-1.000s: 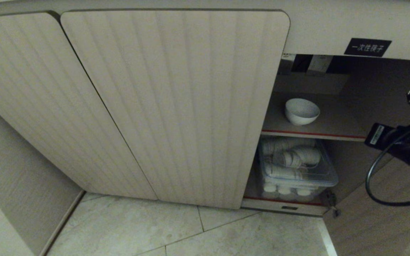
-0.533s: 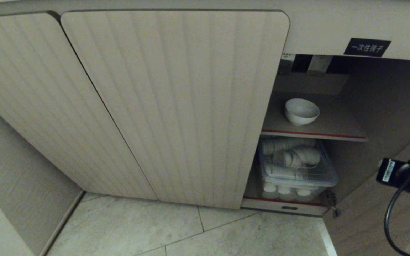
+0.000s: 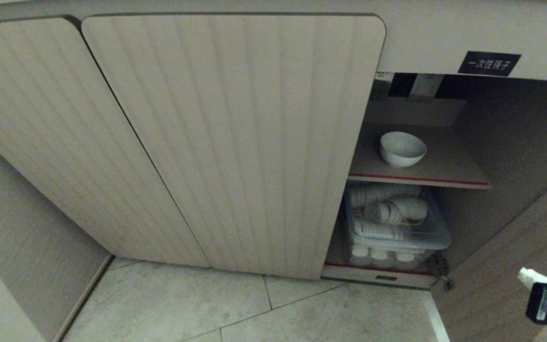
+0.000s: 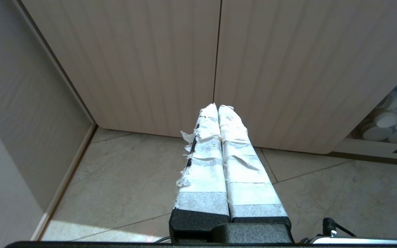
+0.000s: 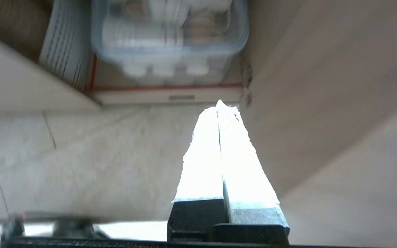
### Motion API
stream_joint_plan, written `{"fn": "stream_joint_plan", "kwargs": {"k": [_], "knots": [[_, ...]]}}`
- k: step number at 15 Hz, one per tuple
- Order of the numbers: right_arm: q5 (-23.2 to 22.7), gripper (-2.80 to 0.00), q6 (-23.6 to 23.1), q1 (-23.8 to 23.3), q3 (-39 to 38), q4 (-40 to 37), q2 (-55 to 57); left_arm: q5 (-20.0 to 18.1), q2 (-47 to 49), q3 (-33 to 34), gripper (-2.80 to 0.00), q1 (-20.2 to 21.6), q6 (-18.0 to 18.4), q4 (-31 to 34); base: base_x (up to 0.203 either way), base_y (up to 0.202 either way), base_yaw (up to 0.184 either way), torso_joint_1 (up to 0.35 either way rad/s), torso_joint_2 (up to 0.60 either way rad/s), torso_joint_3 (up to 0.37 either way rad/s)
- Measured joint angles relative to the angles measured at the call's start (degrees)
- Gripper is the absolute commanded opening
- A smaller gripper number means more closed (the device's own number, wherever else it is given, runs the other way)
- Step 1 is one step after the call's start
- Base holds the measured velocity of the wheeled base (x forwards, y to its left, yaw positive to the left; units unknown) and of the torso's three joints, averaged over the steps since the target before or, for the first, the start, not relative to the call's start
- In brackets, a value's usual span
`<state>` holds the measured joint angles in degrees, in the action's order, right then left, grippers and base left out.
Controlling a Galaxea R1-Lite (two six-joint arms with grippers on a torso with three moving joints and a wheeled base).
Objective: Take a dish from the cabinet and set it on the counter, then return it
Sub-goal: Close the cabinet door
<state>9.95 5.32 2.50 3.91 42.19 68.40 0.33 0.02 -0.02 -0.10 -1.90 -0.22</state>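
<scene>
The white bowl (image 3: 402, 148) sat upright on the upper, red-edged shelf (image 3: 444, 166) of the cabinet (image 3: 235, 142), alone there, just inside the open compartment and right beside the edge of the ribbed closed door. And the right gripper (image 5: 220, 105) was nowhere near it: low down at the far right bottom corner of the head view, in front of the swung-open door (image 3: 506, 266), well below and well apart from the bowl, with only its white taped tip and black wrist camera showing there. From its own wrist view, the two tape-wrapped fingers (image 5: 202, 162) were pressed flat together, nothing between them, pointing toward the cabinet's bottom ledge and the clear plastic bin (image 5: 171, 38) of white cups on the lower level. That same bin (image 3: 397, 228) sat directly under the bowl's shelf in the head view. The black label (image 3: 489, 63) with white characters sat above the opening. Over on the other side, the left gripper (image 4: 218, 107) hung above the tiled floor (image 4: 133, 179) before the closed doors, its taped fingers also pinched together on nothing.
</scene>
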Motion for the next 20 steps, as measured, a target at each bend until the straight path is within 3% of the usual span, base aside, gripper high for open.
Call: {"fn": "stream_joint_plan", "kwargs": {"k": [3, 7, 12, 17, 20], "knots": [[-0.86, -2.80, -2.37, 0.20, -3.31, -2.39, -3.49, 0.00, 0.00, 0.00, -2.80, 0.00, 0.00, -0.02, 0.000, 0.000, 0.000, 0.000, 0.00, 0.000], [-1.08, -2.80, -6.67, 0.33, -3.86, -17.62, -10.42, -0.02, 0.00, 0.00, -2.80, 0.00, 0.00, -0.02, 0.000, 0.000, 0.000, 0.000, 0.00, 0.000], [-3.91, -2.80, -8.73, 1.66, -3.91, -34.41, -23.32, -0.02, 0.00, 0.00, -2.80, 0.00, 0.00, 0.00, 0.000, 0.000, 0.000, 0.000, 0.00, 0.000], [-8.49, -2.80, -9.45, 4.30, -3.91, -41.24, -41.94, -0.02, 0.00, 0.00, -2.80, 0.00, 0.00, -0.02, 0.000, 0.000, 0.000, 0.000, 0.00, 0.000], [-9.03, -2.80, -6.48, 5.44, -3.91, -42.24, -49.38, -0.01, 0.00, 0.00, -2.80, 0.00, 0.00, -0.02, 0.000, 0.000, 0.000, 0.000, 0.00, 0.000]]}}
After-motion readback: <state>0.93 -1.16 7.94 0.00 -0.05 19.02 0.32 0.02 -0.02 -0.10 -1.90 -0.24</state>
